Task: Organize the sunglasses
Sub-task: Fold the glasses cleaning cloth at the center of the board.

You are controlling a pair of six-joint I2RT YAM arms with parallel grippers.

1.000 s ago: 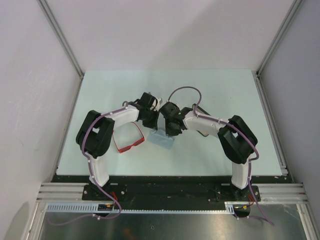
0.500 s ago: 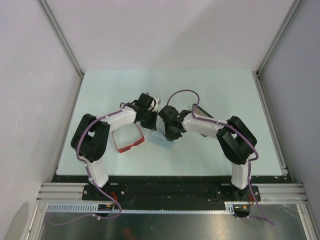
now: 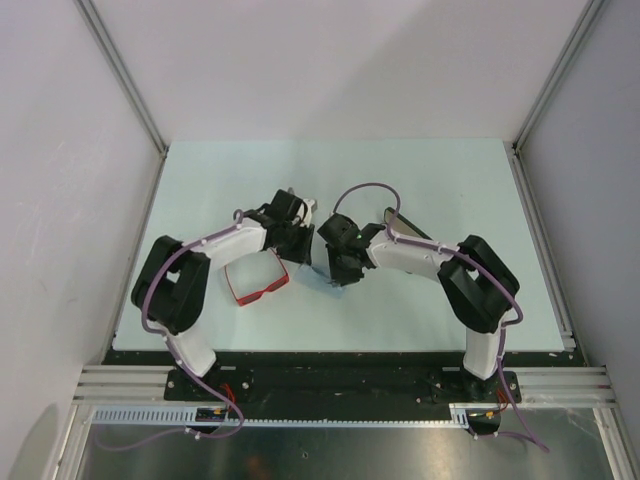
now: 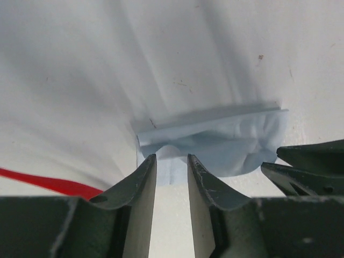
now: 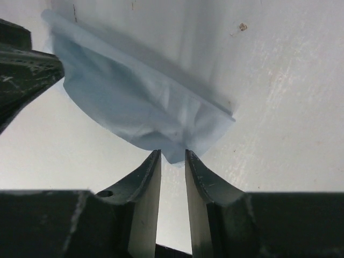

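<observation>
Near the middle of the pale green table (image 3: pixel 450 190), the 2 grippers meet tip to tip over a folded pale blue square cloth (image 4: pixel 226 142). The left gripper (image 4: pixel 171 159) has its jaws a narrow slit apart, and its wrist view shows bare table through the gap, with the cloth's edge just beyond the tips. It grips nothing. The right gripper (image 5: pixel 172 154) is parted about as little, the cloth's corner lying right at its tips but not pinched.

The bright red plastic-framed sunglasses (image 3: pixel 255 281) lie flat on the table, apart from the cloth, on the left gripper's left and nearer the bases, just beside the left forearm. Their front bar runs slantwise from near-left to far-right, and the thin arms appear to reach away toward the far side. The left arm is plainly the nearer. Its likely next move is to stay at the cloth and close on it together with the right gripper.
</observation>
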